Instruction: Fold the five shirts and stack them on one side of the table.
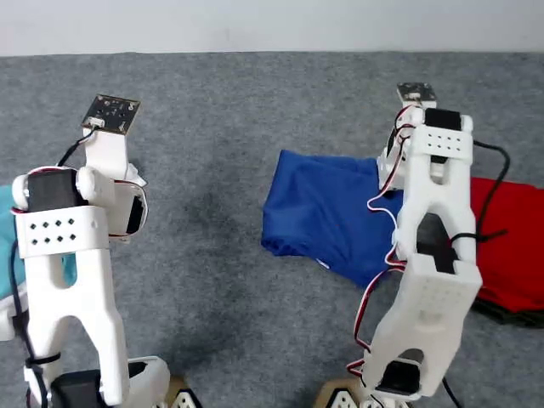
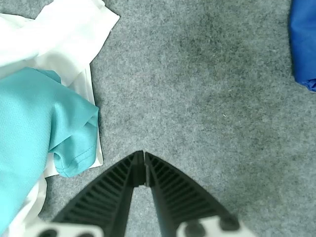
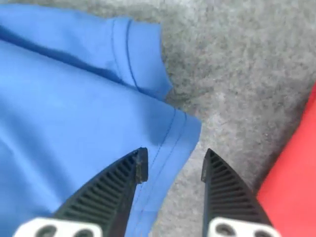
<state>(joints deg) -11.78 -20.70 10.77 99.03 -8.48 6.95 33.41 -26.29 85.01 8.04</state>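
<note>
Centrally, a blue shirt (image 1: 327, 225) is seen lying rumpled and partly doubled over on the grey bench (image 1: 212, 127). Its long axis is judged to run side to side across the bench. One end passes under the right arm toward a red shirt (image 1: 510, 246), which lies just beside it. The collar cannot be made out, so which end is the top cannot be told. A short sleeve with a stitched hem is shown at the blue shirt's edge in the right wrist view.

The right hand (image 3: 173, 165) is spread apart and grips nothing. One finger is poised over the blue hem, the other over the bare strip between the blue shirt and the red one. The left hand (image 2: 144, 163) is clenched on nothing and held above bare bench, well apart from the blue shirt on the side away from the red one. Farther from the blue shirt on that side, a teal shirt (image 2: 29, 133) is heaped on a white shirt (image 2: 54, 34).

The blue cloth is judged light, soft and limp, likely to sag and slide when lifted. A hold is best taken at the stitched hem corner, where the layers are thickest.
</note>
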